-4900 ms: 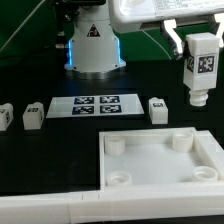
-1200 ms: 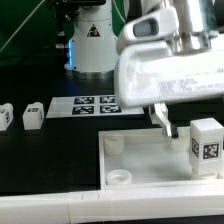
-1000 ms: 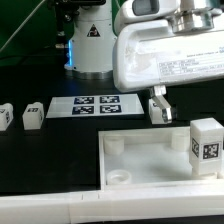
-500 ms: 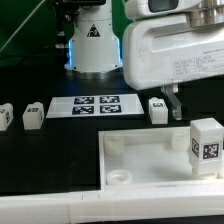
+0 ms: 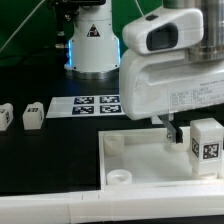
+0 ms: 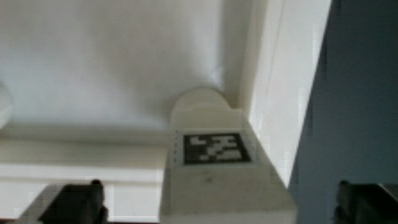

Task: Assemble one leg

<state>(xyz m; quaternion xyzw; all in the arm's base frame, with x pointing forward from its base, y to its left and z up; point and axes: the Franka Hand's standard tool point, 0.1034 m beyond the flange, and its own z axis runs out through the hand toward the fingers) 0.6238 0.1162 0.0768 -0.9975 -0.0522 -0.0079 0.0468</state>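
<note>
One leg (image 5: pixel 207 146), a white block with a square tag, stands upright at the near right corner of the white tray (image 5: pixel 140 168) in the exterior view. My gripper (image 5: pixel 189 134) hangs low over that corner; one dark finger (image 5: pixel 171 130) shows just to the exterior view's left of the leg. In the wrist view the leg (image 6: pixel 221 150) lies between my two fingertips (image 6: pixel 71 200), which stand wide apart and do not touch it. My gripper (image 6: pixel 221 205) is open and holds nothing.
Two more white legs (image 5: pixel 33 115) (image 5: pixel 4 116) lie at the exterior view's left. The marker board (image 5: pixel 92 105) lies behind the tray. The robot's base (image 5: pixel 93 45) stands at the back. The tray has round sockets (image 5: pixel 118 175) at its corners.
My gripper has come down, closer to the standing leg, and now covers the leg that lay by the marker board. The standing leg has not moved.
</note>
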